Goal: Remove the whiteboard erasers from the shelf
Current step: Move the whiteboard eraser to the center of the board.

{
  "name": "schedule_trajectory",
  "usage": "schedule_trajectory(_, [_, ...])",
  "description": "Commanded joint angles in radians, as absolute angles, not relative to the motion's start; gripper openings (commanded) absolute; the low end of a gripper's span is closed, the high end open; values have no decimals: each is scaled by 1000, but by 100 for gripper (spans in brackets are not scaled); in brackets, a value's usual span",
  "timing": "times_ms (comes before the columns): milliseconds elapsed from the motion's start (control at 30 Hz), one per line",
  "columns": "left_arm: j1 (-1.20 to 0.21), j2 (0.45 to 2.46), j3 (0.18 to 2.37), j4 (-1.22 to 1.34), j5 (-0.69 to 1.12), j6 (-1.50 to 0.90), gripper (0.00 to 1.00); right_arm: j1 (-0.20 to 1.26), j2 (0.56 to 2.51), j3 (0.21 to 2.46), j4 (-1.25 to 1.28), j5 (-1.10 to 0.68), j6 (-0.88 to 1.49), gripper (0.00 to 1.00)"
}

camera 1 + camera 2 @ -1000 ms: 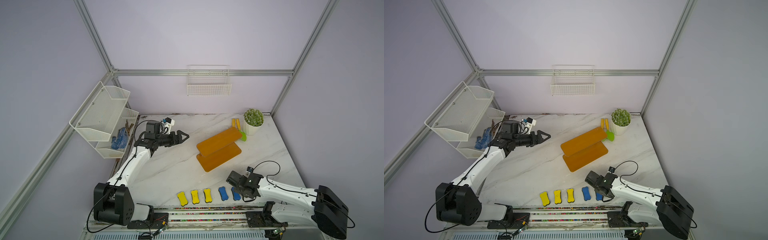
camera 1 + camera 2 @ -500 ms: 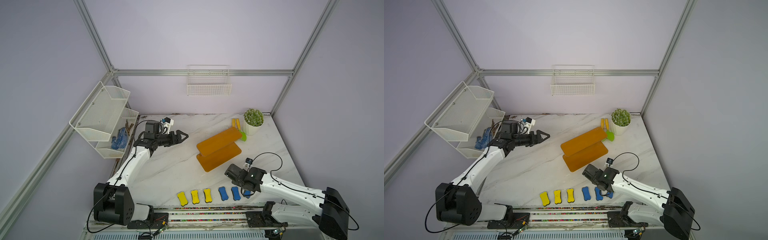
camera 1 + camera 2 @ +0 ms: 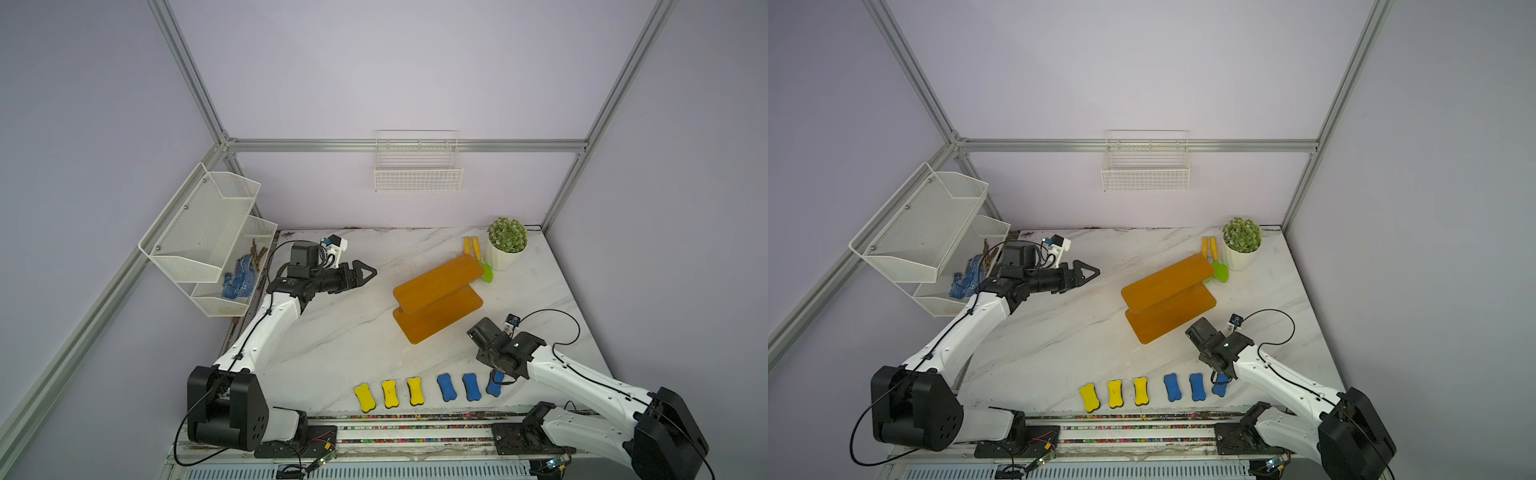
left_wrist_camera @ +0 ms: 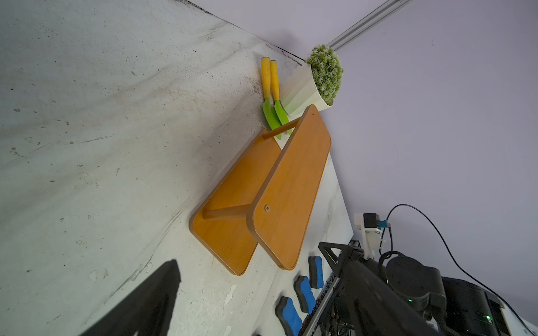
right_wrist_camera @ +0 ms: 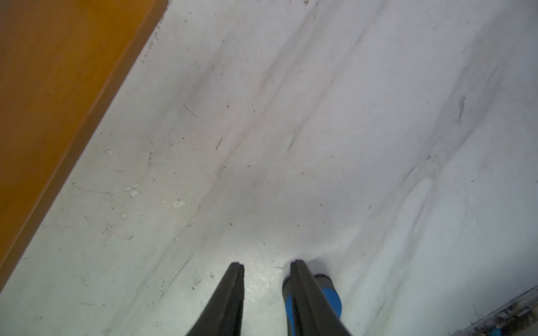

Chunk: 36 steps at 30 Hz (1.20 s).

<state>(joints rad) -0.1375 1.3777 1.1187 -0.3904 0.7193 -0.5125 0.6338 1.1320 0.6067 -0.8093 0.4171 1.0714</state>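
Seemingly finishing: six bone-shaped foam whiteboard erasers [image 3: 446, 387] line the marble table [image 3: 353, 332], orange-brown stepped shelf [image 3: 438, 291] bare; right claw [image 5: 266, 266] parted, empty beside the end blue eraser [image 5: 332, 298]. Next, lift clear.

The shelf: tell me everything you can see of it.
The shelf is an orange-brown, wood-looking stepped stand: two flat boards with rounded corners, joined by round dowels. Both tiers are bare. It stands at an angle on the marble table; its far end hides part of the green spatulas beside the potted plant; contact unclear.

Marble table [image 3: 332, 332] bears the shelf [image 3: 436, 291], six whiteboard erasers [image 3: 390, 392], spatulas [image 3: 473, 247], potted plant [image 3: 506, 249].
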Motion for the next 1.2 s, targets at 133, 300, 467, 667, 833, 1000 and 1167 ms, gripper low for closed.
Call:
schedule_trajectory(133, [-138,1355,1124,-386,713,-490,92,623,1168,569,-731,367,1060,33])
schedule_trajectory(300, [-138,1357,1123,-386,713,-489,92,623,1169,546,-721,357,1068,32])
schedule_trajectory(467, [-138,1355,1124,-388,710,-488,92,623,1170,533,-724,339,1071,31])
schedule_trajectory(667, [-138,1356,1124,-390,709,-486,92,622,1171,542,-743,297,1062,30])
schedule_trajectory(833, [-138,1355,1126,-394,705,-483,92,622,1143,533,-765,292,1072,29])
schedule_trajectory(1000, [-136,1355,1128,-394,707,-485,92,623,1102,519,-781,284,1082,28])
schedule_trajectory(1167, [-137,1352,1128,-394,704,-485,92,624,1086,582,-795,314,1048,30])
